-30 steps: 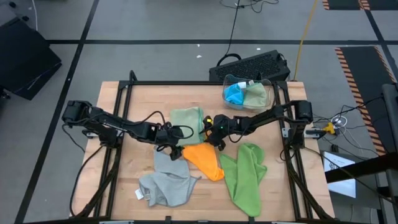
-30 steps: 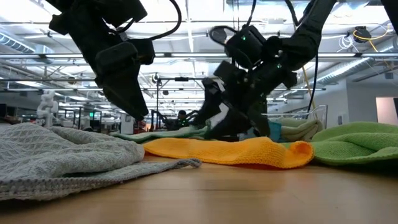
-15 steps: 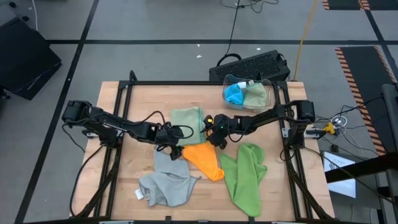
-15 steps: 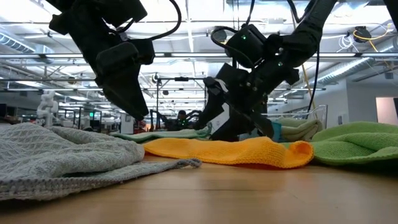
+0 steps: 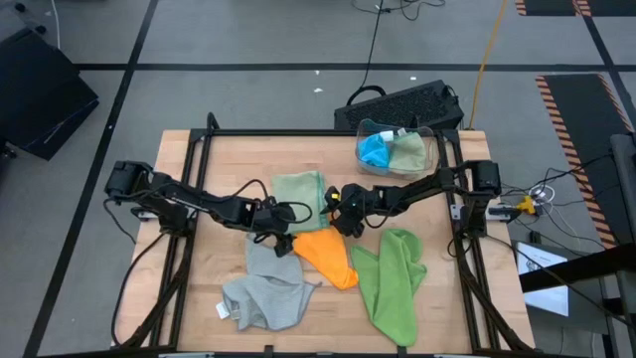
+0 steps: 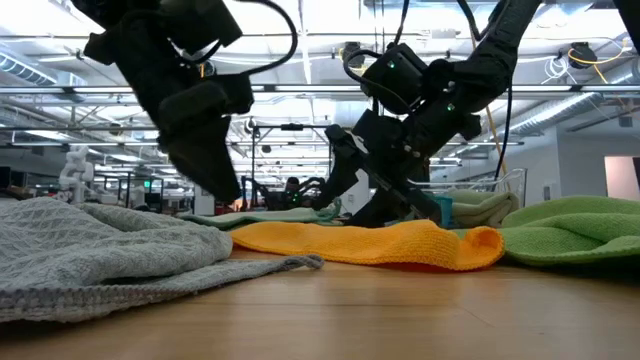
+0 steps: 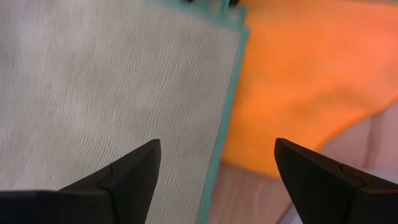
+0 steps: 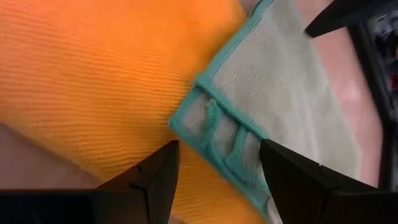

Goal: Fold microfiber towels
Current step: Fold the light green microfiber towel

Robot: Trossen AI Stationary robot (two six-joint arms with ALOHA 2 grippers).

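Observation:
A folded sage green towel (image 5: 298, 190) lies mid-table, and its teal-edged corner (image 8: 205, 112) rests on an orange towel (image 5: 329, 255). My left gripper (image 7: 217, 168) hangs open above the sage towel's edge (image 7: 227, 112), where it meets the orange towel (image 7: 311, 74). My right gripper (image 8: 217, 168) is open too, slanting down over that corner, one finger on either side of it and touching nothing. In the low view both grippers (image 6: 215, 180) (image 6: 365, 190) stand just above the orange towel (image 6: 370, 243). A grey towel (image 5: 263, 290) and a lime green towel (image 5: 394, 280) lie crumpled toward the near edge.
A clear tub (image 5: 427, 149) at the far right holds a blue towel (image 5: 374, 150) and a sage one (image 5: 407, 151). A black keyboard-like case (image 5: 402, 102) lies beyond the far edge. Bare wood (image 5: 214, 159) shows at the far left of the table.
My right gripper has rolled about its own pointing line while staying over the sage towel's corner; its fingers show at a different slant in the low view. The towels lie as before.

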